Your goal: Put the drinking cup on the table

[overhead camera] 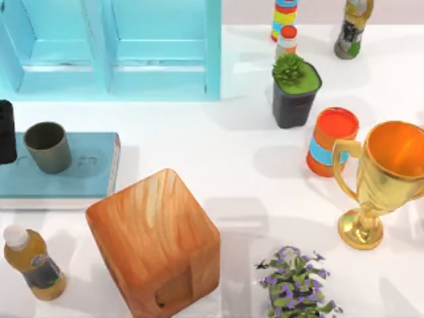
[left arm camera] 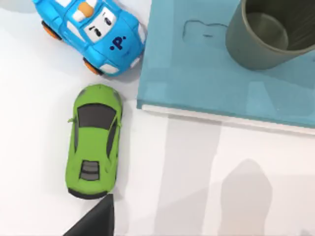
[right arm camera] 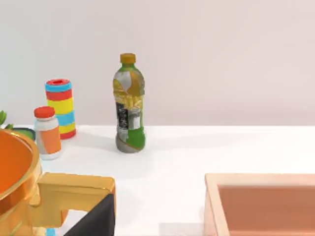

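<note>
White and glossy, the table (overhead camera: 218, 152) is carrying everything. At its left edge a teal book (overhead camera: 63, 173) is lying flat, and the cup (overhead camera: 48, 147) is standing upright on the book's top, mouth up, towards the book's far left part. In the left wrist view the cup (left arm camera: 268, 33) is sitting on the book (left arm camera: 211, 73) well in from the book's white-paged edge, with a green toy car (left arm camera: 94, 140) and a blue toy car (left arm camera: 93, 34) lying on the table just beside that book. A dark shape (overhead camera: 6, 131) is showing at the table's left edge, just beside the cup; what it is I cannot tell.

Along the far edge a light-blue cabinet (overhead camera: 112, 50) is standing. Near the front edge a wooden block (overhead camera: 156, 242) is standing, with a yellow bottle (overhead camera: 32, 262) at the front left corner and a purple-flowered plant (overhead camera: 298, 285) to the block's right. Towards the right edge a gold trophy (overhead camera: 381, 175) is standing next to an orange can (overhead camera: 331, 141), and a black plant pot (overhead camera: 295, 89) is sitting behind them.

A dark fingertip (left arm camera: 96, 221) of the left gripper is poking in over the table near the green car; whether the fingers are apart or together I cannot tell. For the right gripper, one dark tip (right arm camera: 96, 219) is showing beside the trophy's handle (right arm camera: 64, 194), and again I cannot tell.
</note>
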Controlling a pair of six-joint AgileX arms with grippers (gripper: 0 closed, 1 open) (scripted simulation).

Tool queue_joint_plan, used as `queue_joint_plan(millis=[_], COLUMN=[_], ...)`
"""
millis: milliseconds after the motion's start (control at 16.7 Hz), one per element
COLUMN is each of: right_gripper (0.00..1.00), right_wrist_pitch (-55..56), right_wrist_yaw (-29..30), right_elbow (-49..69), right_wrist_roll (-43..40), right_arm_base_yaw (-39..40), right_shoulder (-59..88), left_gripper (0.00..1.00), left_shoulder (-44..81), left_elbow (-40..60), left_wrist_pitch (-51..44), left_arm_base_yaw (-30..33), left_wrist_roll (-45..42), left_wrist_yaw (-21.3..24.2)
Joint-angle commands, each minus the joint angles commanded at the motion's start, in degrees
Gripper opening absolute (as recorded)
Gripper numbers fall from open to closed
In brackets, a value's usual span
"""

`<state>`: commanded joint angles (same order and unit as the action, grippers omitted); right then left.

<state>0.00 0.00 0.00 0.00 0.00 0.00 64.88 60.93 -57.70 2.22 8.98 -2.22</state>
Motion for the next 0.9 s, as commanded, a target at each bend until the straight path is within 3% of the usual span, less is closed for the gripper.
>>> queue_joint_plan(millis=[480,900], right_gripper=[1.00,1.00], right_wrist_pitch=[0.00,0.00], right_wrist_yaw=[0.00,0.00], right_elbow=[0.00,0.00], right_wrist_roll=[0.00,0.00], right_arm_base_yaw=[0.00,0.00], right_shoulder=[0.00,0.00], left_gripper=[1.00,1.00], left_shoulder=[35.28,52.23], left_elbow=[36.67,52.49], left_wrist_pitch=[-21.22,-28.72], left_arm_base_yaw=[4.92,8.45], left_wrist_roll=[1.22,0.16], left_wrist_yaw=[1.33,1.85])
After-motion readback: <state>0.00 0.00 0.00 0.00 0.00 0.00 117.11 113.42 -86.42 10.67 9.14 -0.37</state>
